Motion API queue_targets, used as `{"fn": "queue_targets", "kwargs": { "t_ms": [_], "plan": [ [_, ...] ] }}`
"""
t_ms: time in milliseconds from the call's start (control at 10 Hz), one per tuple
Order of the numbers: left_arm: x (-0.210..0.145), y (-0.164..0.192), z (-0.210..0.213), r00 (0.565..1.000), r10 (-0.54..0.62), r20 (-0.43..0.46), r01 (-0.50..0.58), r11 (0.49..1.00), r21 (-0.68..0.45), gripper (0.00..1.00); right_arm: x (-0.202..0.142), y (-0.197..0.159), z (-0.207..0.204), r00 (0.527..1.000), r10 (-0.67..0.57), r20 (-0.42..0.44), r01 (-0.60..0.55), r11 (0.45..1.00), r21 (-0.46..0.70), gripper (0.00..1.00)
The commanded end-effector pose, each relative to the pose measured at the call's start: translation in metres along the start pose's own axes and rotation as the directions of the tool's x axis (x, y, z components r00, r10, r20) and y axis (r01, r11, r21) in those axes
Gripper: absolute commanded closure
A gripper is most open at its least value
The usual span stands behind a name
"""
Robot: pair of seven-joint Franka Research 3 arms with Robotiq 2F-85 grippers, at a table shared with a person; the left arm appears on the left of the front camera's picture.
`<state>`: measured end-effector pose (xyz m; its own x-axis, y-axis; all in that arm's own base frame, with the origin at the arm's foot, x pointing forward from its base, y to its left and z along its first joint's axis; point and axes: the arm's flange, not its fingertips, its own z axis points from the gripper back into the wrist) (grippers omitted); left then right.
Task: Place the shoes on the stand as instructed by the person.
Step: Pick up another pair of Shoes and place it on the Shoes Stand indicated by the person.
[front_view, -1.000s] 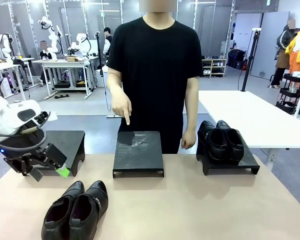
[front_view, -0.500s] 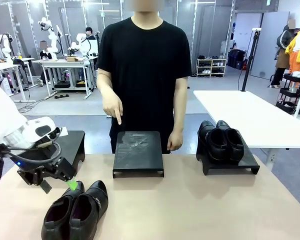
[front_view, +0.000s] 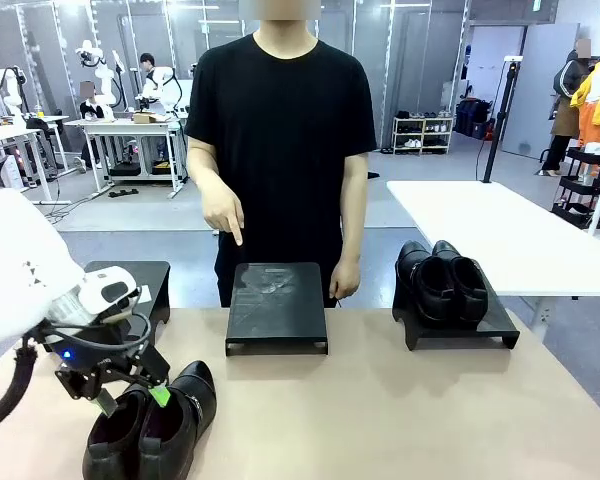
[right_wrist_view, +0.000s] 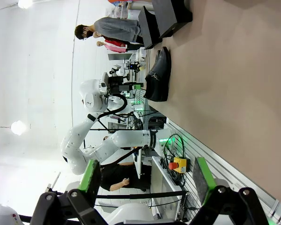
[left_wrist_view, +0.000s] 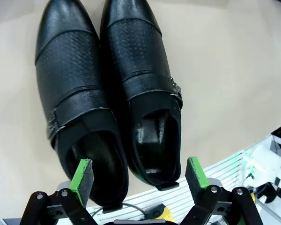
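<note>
Having descended from the left stand [front_view: 145, 285], my wide-open left gripper [front_view: 132, 398] now hangs over the near shoes [front_view: 152, 430], ready to grasp them for the pointed-at middle stand [front_view: 277, 305].

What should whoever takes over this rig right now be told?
Left gripper: open, poised over the heel ends of the near shoe pair, which sits on the table; nothing gripped yet.
Right gripper: open, holding nothing, away from the shoes.
Far shoe pair: on the right stand; done.
Person's hand: points down at the middle stand.
Left to do: grip the near pair and, most likely, set it on the middle stand.
</note>
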<state>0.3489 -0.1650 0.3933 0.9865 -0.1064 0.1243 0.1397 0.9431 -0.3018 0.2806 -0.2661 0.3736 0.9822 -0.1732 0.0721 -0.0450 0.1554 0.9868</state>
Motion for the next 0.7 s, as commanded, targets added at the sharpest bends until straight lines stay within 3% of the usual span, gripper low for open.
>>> {"fn": "queue_targets", "kwargs": {
  "t_ms": [0,600],
  "plan": [
    [-0.063,0.023,-0.034,0.999,0.031,0.021,-0.031,1.0,-0.003,0.0,-0.003,0.002,-0.001,1.0,0.007,-0.002,-0.007,1.0,-0.014,0.0],
    [-0.062,0.033,-0.065,0.998,0.061,0.005,-0.061,0.997,0.054,0.0,-0.003,0.002,-0.001,1.0,0.007,-0.002,-0.007,1.0,-0.014,0.0]
  ]
}}
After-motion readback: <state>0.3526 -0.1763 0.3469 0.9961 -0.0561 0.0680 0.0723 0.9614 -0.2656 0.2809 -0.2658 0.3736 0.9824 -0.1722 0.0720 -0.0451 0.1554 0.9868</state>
